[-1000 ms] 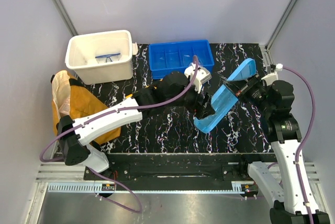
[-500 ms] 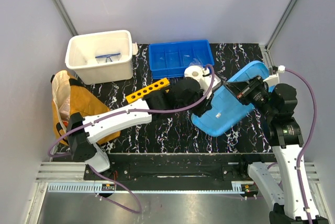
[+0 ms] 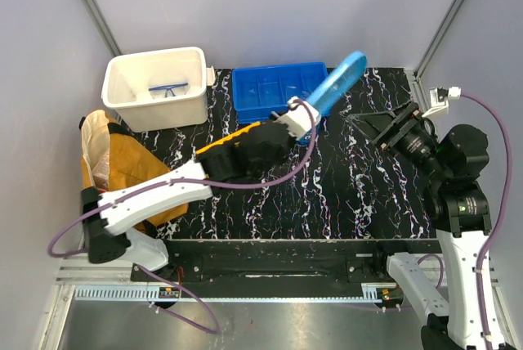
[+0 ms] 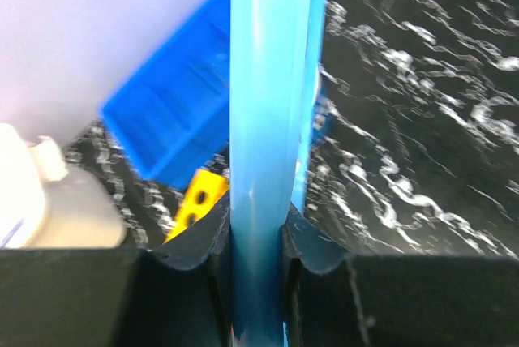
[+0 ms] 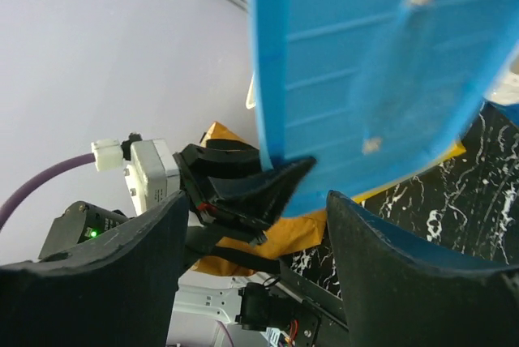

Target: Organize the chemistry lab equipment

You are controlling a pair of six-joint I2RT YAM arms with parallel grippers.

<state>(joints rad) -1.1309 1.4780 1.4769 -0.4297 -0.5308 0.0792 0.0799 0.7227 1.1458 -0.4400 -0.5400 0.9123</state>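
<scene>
Left gripper [image 4: 256,237]: pads pressed onto the bottom edge of the light-blue lid [image 3: 337,82]. The lid is pinched edge-on and stands steeply up and away from the fingers. It is probably being turned over so the right gripper can take hold of it again, with the divided blue bin [image 3: 253,113] just beside the left fingers. That is a judgement only.

Right gripper [image 3: 380,125]: fingers [image 5: 97,282] spread wide with nothing between them. The lid's flat ribbed face is seen ahead of them, well apart, and no contact is visible. It has just let go of the lid and is still moving.

Task items:
- The yellow rack [image 3: 241,133] lies flat behind the left fingers. It is mostly covered by the left arm, with only one end and a few holes visible.
- The goggles [image 3: 169,88] sit inside the white tub [image 3: 155,109], far to the left of both grippers.
- The dark tubes and the small yellow piece cannot be found in any view.

Obstructions:
- The raised lid overhangs the bin's right end and blocks the direct line from the right fingers to it.
- The left arm covers the rack, so the rack cannot be reached cleanly until that arm is moved.
- The tan bag [image 3: 122,162] lies far left near the left arm's base and is not in the way.
</scene>
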